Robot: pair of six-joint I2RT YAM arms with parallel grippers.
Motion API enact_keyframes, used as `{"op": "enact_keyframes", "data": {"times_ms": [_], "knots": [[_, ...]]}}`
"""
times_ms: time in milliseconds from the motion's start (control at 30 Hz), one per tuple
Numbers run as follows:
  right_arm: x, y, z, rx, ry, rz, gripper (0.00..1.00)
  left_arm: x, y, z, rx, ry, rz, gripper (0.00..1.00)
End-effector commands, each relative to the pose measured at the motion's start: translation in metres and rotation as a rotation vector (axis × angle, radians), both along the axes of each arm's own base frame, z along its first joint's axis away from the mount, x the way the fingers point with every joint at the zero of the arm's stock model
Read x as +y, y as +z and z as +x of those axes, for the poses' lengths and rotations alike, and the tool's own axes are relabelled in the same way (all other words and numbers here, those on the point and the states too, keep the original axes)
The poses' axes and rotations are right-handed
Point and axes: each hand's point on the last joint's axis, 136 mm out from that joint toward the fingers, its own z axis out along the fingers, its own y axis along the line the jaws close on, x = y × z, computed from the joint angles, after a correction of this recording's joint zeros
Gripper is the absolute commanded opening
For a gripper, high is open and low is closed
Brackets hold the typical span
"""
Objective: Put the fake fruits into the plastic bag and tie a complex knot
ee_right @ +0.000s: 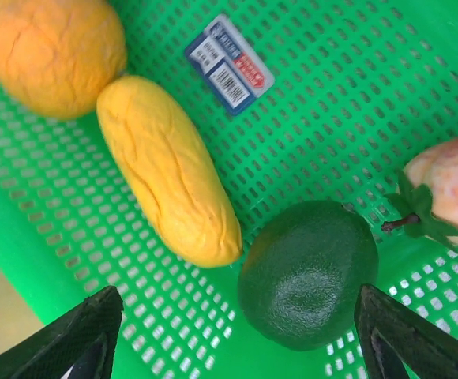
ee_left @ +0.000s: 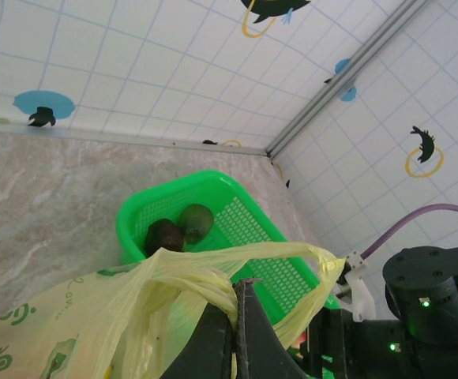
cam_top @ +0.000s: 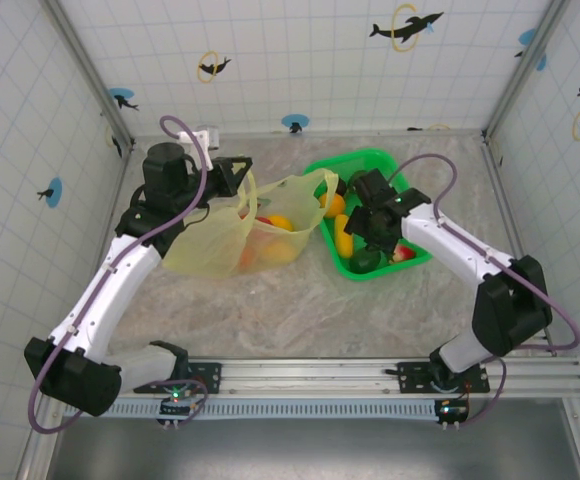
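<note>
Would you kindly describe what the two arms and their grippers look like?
The left arm and right arm share white links joined by chunky black joint housings, and each is trailed by a looping purple cable. The left gripper and right gripper have dark, tapering fingers.

— What do the jaws of the left gripper (ee_left: 238, 294) have?
— They are pressed together on a bunched fold of the plastic bag (ee_left: 87, 316) (pale yellow, green print low on the left).
— And beyond it?
— A green basket (ee_left: 146, 207) on the marbled worktop (ee_left: 47, 189), below the tiled walls (ee_left: 134, 71). In its left corner a brownish fruit (ee_left: 163, 235) touches a green fruit (ee_left: 197, 222).
— On the right?
— A black arm housing (ee_left: 430, 276) under a purple cable (ee_left: 418, 215).
</note>
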Motion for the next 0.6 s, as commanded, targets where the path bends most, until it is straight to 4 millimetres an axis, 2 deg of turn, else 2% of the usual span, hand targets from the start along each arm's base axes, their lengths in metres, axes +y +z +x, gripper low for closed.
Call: {"op": "enact_keyframes", "data": {"times_ms": [0,167,233,567], "knots": [[-0.02,-0.006,-0.005,0.062,-0.268,-0.043,0.79,-0.002,0.009,-0.006,-0.043,-0.021,0.0,0.0],[-0.03,-0.012,-0.006,0.105,-0.331,-0.109,0.78,-0.001,0.012,-0.006,-0.049,-0.018,0.004,0.0],[-0.031,-0.02,-0.008,0.133,-0.341,-0.113,0.78,-0.001,0.012,-0.006,-0.051,-0.017,0.005,0.0],[-0.021,-0.052,-0.015,0.239,-0.328,-0.099,0.76,0.0,0.013,-0.007,-0.056,-0.012,0.008,0.0]]}}
